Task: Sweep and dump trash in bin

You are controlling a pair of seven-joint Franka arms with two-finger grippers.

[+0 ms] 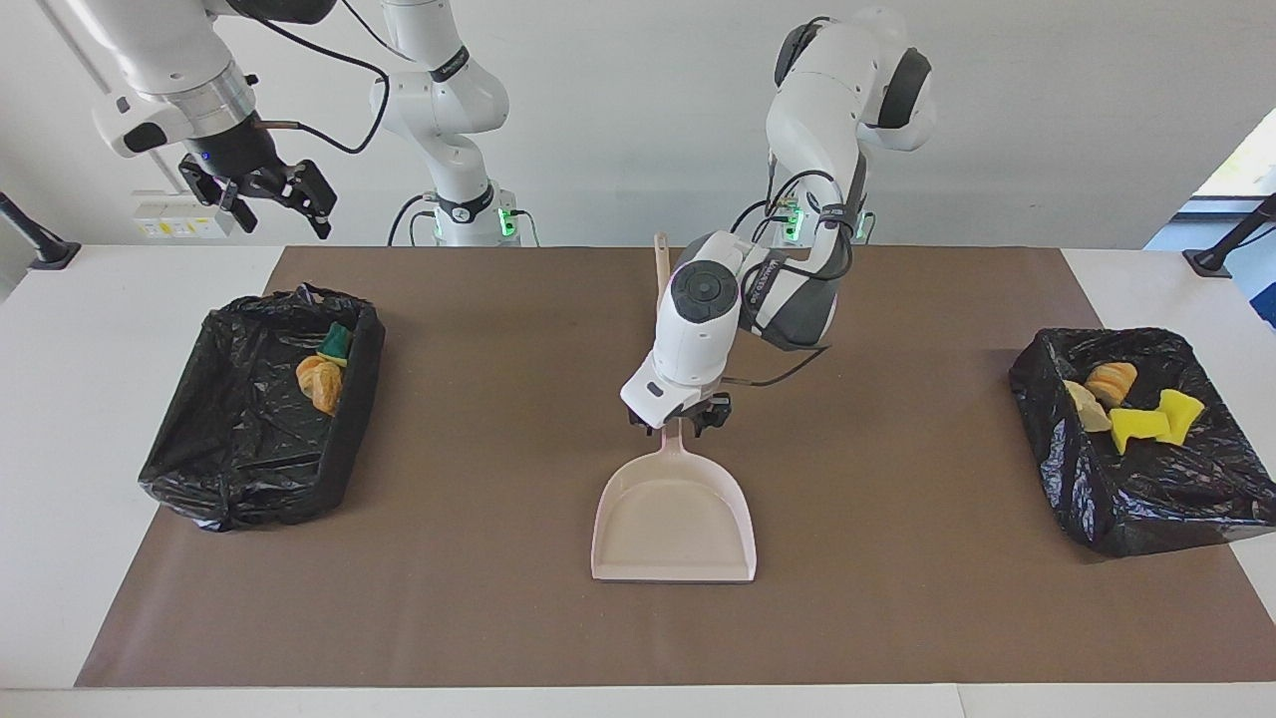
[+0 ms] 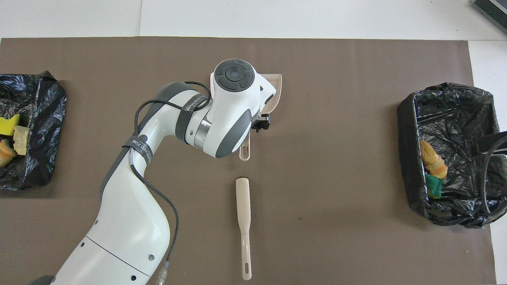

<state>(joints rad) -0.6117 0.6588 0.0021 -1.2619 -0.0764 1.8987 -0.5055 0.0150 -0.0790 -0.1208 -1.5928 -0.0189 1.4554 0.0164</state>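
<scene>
Left claw sits at the dustpan handle, mid-counter; grip state cannot be told. Right claw waits open above the bin. Trash lies in both end bins. Dustpan judged light, rigid; take by handle.

My white table wears a brown mat, a plain white wall stands at twelve o'clock, and daylight enters a window at two o'clock.
</scene>
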